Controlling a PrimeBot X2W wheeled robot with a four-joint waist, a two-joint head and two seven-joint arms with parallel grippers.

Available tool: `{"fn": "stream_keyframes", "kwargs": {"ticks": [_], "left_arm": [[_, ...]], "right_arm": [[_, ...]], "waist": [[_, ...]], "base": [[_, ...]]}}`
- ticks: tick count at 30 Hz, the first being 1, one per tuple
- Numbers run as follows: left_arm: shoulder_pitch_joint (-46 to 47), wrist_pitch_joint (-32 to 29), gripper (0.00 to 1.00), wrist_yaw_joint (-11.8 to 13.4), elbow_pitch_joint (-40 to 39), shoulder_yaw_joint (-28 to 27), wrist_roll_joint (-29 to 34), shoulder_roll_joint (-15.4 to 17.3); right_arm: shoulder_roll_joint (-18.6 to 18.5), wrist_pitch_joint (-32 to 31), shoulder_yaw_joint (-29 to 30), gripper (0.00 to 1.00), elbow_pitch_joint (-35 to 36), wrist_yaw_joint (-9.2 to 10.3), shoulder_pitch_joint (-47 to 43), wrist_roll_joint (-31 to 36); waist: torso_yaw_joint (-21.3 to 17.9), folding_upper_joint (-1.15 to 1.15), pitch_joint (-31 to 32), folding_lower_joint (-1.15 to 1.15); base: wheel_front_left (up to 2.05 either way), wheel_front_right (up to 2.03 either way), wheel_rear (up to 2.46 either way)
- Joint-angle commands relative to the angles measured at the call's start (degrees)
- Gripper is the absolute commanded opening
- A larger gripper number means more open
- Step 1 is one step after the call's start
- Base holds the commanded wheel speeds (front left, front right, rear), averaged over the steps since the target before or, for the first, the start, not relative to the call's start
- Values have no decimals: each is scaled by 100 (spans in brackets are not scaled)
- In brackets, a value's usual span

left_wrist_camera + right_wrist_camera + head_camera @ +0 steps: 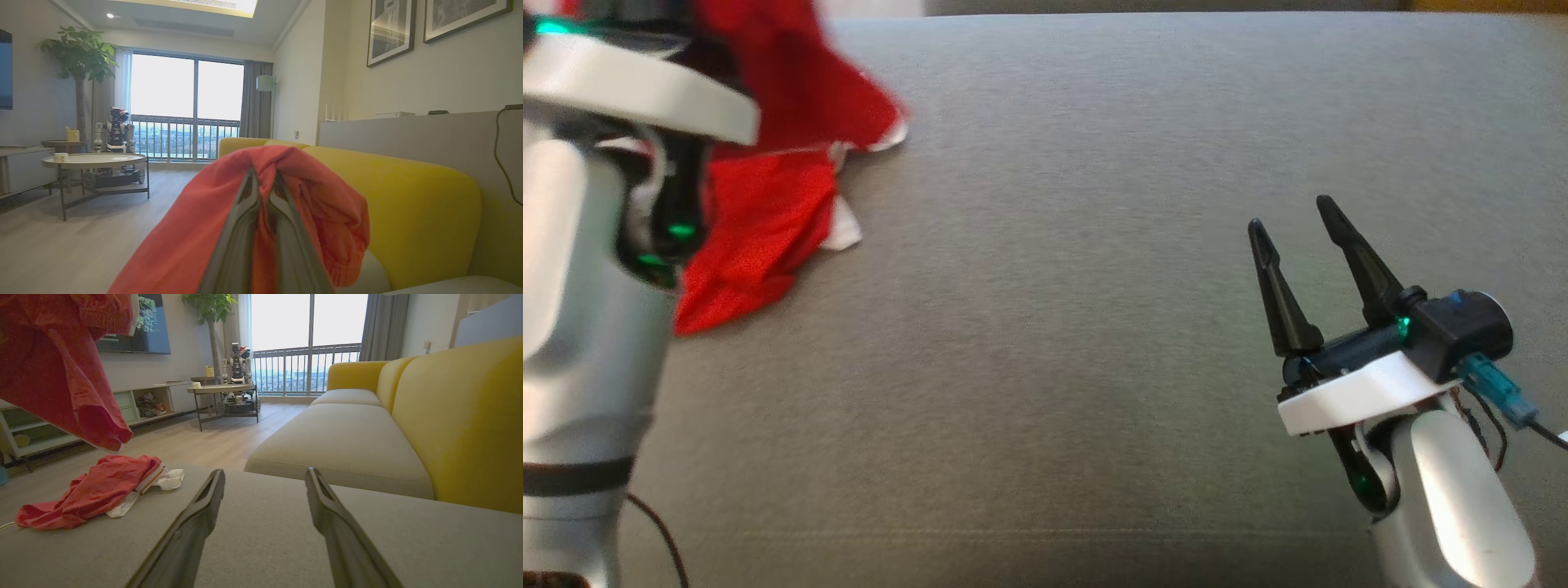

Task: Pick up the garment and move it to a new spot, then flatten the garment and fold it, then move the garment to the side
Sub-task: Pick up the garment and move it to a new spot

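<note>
The left fingers (239, 237) pinch the garment (768, 220), draped over their tips, its tail clear of the cushion (1054, 327) below; keep it clear while carrying. The right fingers (1276, 286) stand wide and empty, well away, ready to steady it.

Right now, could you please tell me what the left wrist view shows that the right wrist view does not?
Left wrist view's own: the left pincer shut on the red garment, framed pictures and a dangling cable. Right wrist view's own: the right pincer open over the grey cushion, with a red and white heap lying on it. Shared: the red garment, the yellow sofa, the round table, the potted plant and the balcony window.
</note>
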State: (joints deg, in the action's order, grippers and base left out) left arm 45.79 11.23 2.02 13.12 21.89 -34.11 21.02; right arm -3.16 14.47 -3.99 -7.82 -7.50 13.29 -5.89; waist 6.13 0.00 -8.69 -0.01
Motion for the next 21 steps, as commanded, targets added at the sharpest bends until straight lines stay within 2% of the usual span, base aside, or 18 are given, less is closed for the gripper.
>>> {"fn": "stream_keyframes", "kwargs": {"ticks": [1, 6, 10, 15, 21], "left_arm": [[214, -33, 0, 31, -254, -198, -12, 184], [214, -269, 0, 204, -791, 9, -23, -82], [195, -442, 0, 307, -927, 248, -23, -340], [218, -372, 0, 430, -736, 569, 176, -655], [338, -107, 0, 621, -72, 806, 338, -1139]], "right_arm": [[28, 52, -114, 100, 214, 1, 116, -63], [28, 52, -100, 100, 428, 1, 236, -158], [28, 52, -68, 100, 693, 1, 308, -222], [28, 52, 18, 100, 1127, 1, 384, -413], [28, 52, 75, 100, 1383, 1, 400, -569]], "waist": [[-246, 0, -16, 1], [-909, 0, -149, 1], [-1458, 0, -308, 1], [-2130, 0, -538, 1], [-2695, 0, -813, 1]], "base": [[0, 0, 0], [0, 0, 0], [0, 0, 0], [0, 0, 0], [0, 0, 0]]}}
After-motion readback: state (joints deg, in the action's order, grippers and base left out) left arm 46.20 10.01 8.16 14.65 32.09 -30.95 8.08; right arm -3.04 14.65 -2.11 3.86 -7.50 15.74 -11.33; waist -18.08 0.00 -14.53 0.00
